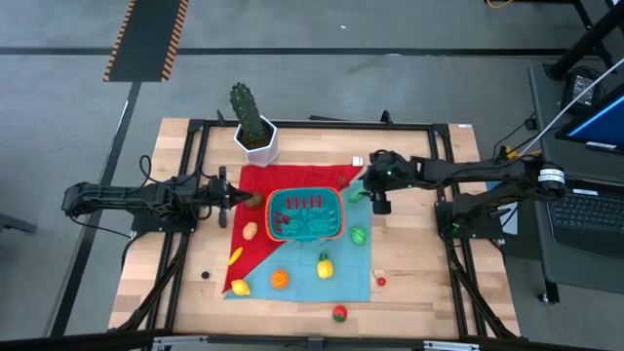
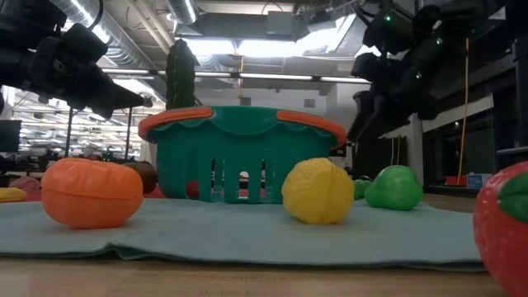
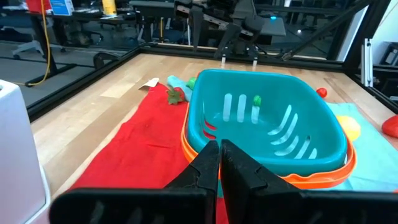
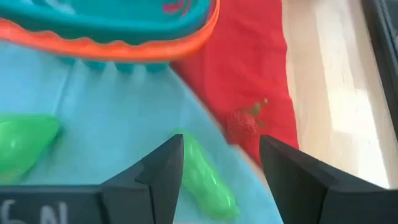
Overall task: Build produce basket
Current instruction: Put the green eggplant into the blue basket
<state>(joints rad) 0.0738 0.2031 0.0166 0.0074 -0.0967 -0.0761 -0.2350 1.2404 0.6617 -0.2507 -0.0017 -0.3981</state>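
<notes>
The teal basket (image 1: 305,214) with an orange-red rim stands upright on a red and a light-blue cloth; I see nothing inside it (image 3: 267,118). Toy produce lies around it: a brown piece (image 1: 255,201), a tan one (image 1: 251,231), a banana (image 1: 235,256), an orange (image 2: 91,192), a yellow fruit (image 2: 318,191) and a green one (image 2: 396,187). My left gripper (image 3: 219,163) hovers shut just left of the basket. My right gripper (image 4: 221,155) hangs open at the basket's right, over a long green vegetable (image 4: 205,180) and a small red strawberry (image 4: 245,124).
A white pot with a cactus (image 1: 255,136) stands at the far edge behind the basket. A red fruit (image 1: 339,313) and a small red piece (image 1: 380,281) lie on or near bare wood (image 1: 429,283) toward the near edge. A black frame borders the table.
</notes>
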